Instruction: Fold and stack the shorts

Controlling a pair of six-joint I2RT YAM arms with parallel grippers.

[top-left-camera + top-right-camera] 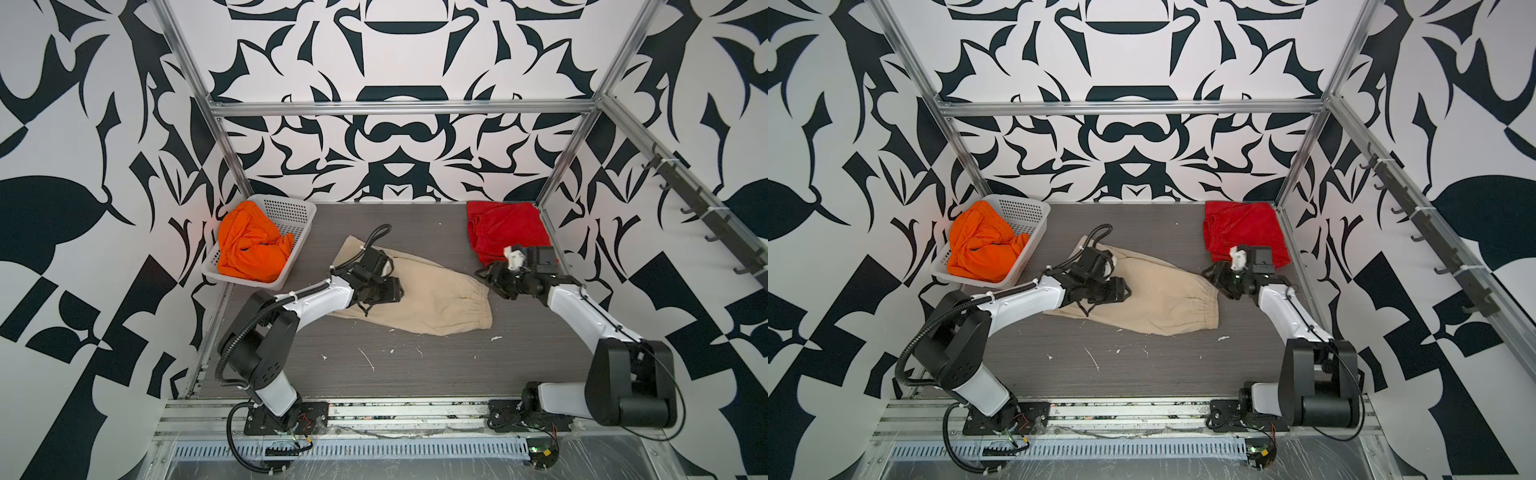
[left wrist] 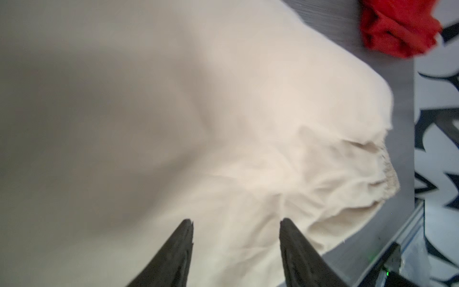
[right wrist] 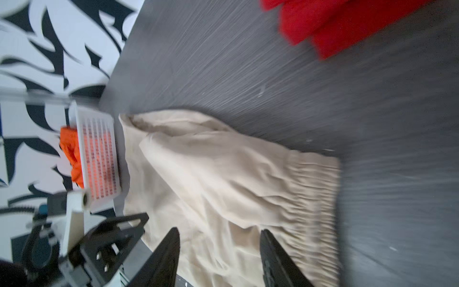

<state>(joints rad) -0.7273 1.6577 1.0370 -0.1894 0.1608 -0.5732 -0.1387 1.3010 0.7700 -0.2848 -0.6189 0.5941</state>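
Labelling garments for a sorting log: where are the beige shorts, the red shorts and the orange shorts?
beige shorts (image 1: 436, 291): in a top view, flat middle panel.
red shorts (image 1: 507, 228): in a top view, middle of the fabric.
orange shorts (image 1: 249, 245): in a top view, crumpled middle.

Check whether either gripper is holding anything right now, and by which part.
Nothing is held. The left gripper and the right gripper both hang over the beige shorts with jaws apart and no fabric pinched between them.

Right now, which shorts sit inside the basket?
The bright orange fabric shorts, in the white perforated plastic basket; the beige shorts and red shorts lie outside.
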